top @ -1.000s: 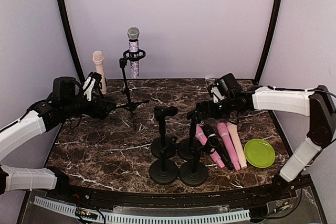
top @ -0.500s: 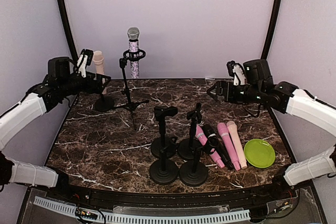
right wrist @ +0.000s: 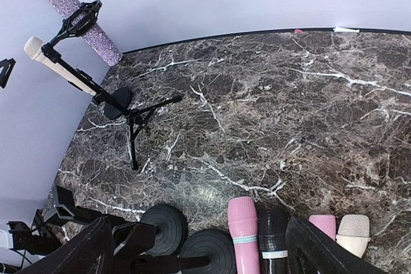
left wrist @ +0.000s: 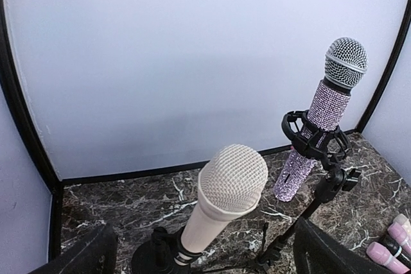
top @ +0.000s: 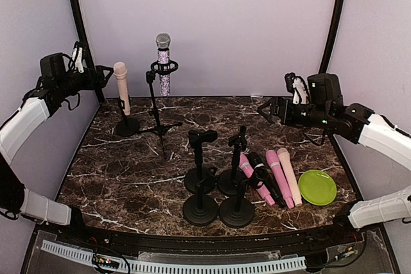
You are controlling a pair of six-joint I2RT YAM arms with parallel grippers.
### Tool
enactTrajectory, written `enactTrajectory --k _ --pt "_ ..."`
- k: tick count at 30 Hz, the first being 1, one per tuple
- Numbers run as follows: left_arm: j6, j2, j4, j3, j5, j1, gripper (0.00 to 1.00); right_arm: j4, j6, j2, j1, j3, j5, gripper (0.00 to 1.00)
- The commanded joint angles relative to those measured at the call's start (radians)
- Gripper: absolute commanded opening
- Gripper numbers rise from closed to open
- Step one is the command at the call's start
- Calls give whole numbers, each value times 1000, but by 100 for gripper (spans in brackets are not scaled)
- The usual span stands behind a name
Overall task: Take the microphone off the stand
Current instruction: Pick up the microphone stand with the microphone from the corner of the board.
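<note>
The cream microphone [top: 121,85], standing upright in its round-base stand [top: 126,125] at the far left of the desk [top: 128,171], is being left behind by the left end effector [top: 104,75], now drawn back and raised, jaws being held wide and empty. The right end effector [top: 264,110], also lifted, is being held wide, empty.

Glittery lilac microphone [left wrist: 326,99] (silver-topped), lime plate [top: 317,187]

cream mic [top: 121,85] is sitting head-up in the round-base stand [top: 126,126], upper left of the top view, leaning slightly. glitter mic [top: 164,62], silver grille, is standing upright in the tripod stand [top: 156,112] clip just right of it. Both are sitting fully seated.
</note>
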Motion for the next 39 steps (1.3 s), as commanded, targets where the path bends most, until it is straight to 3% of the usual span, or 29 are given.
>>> enactTrajectory --k 1,11,21,23,32,39 --pt "0 58 95 36 96 2 98 57 23 -2 -3 -17 -17 94" --pt "45 197 243 58 185 1 98 55 35 4 -4 -23 -13 95" --pt "116 271 251 121 113 -61 91 80 51 53 -3 -18 -20 93" --pt "134 285 234 137 80 -83 86 86 56 61 -3 -19 -20 93" --pt "127 263 239 98 -108 -124 47 61 51 51 -3 -1 1 92" --pt "149 178 216 65 -166 -158 27 46 40 43 -4 9 12 92"
